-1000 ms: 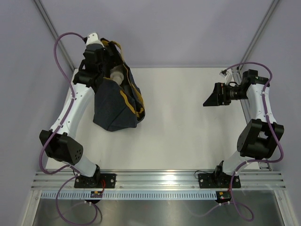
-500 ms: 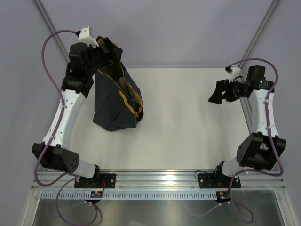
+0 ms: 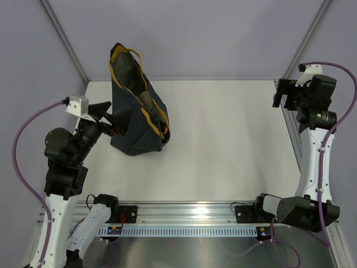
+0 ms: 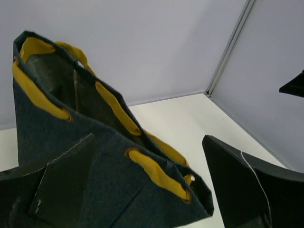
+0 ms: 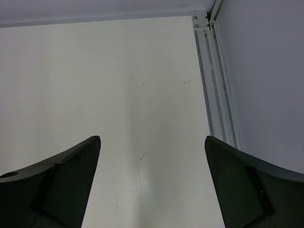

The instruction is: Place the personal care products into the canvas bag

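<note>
The canvas bag (image 3: 136, 114) stands at the back left of the table, dark navy with mustard handles, its mouth open upward. It fills the left wrist view (image 4: 95, 161), where the handles and the dark inside show. No personal care products show in any view. My left gripper (image 3: 111, 116) is open and empty, just left of the bag's lower side; in its wrist view (image 4: 148, 137) the bag's edge lies between the fingers (image 4: 52, 185). My right gripper (image 3: 283, 95) is open and empty at the far right, over bare table (image 5: 152, 137).
The white table (image 3: 223, 139) has an aluminium rail (image 5: 213, 80) along its right edge and grey walls behind and at both sides. A corner post (image 4: 230, 47) stands behind the bag. The arm bases sit on the front rail (image 3: 189, 215).
My left arm has pulled back from over the bag's mouth to the near left, high beside the bag. My right arm has swung to the far right corner.
</note>
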You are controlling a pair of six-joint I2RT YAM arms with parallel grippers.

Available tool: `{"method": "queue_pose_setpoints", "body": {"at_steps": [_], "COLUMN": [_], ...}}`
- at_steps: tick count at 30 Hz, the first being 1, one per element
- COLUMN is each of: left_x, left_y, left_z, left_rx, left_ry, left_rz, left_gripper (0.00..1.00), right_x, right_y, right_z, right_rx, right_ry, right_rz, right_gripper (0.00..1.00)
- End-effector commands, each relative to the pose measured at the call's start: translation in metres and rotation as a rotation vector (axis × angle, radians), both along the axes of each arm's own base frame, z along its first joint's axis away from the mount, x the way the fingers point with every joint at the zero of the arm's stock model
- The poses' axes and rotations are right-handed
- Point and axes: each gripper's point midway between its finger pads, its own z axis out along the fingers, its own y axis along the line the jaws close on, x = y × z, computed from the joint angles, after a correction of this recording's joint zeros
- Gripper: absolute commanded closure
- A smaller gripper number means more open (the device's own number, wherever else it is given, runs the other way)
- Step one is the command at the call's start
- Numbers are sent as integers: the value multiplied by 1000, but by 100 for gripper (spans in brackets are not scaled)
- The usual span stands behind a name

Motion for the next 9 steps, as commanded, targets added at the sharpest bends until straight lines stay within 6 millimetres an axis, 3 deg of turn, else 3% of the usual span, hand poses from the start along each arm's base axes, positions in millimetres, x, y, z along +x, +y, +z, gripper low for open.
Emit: {"method": "queue_pose_setpoints", "body": {"at_steps": [1,9], "left_x": [-12,-47], "left_y": [13,34], "left_z": [-43,-71], "left_rx": [-3,-40], "left_ry": [80,123], "left_rz": [64,149], "left_gripper": [1,1], "right_x": [-13,-46], "right_y": [-12,5], "right_z": [2,1], "right_rx": [-14,8], "right_ry": [5,-15], "right_rz": [-101,-65], "right_gripper": [0,0]}}
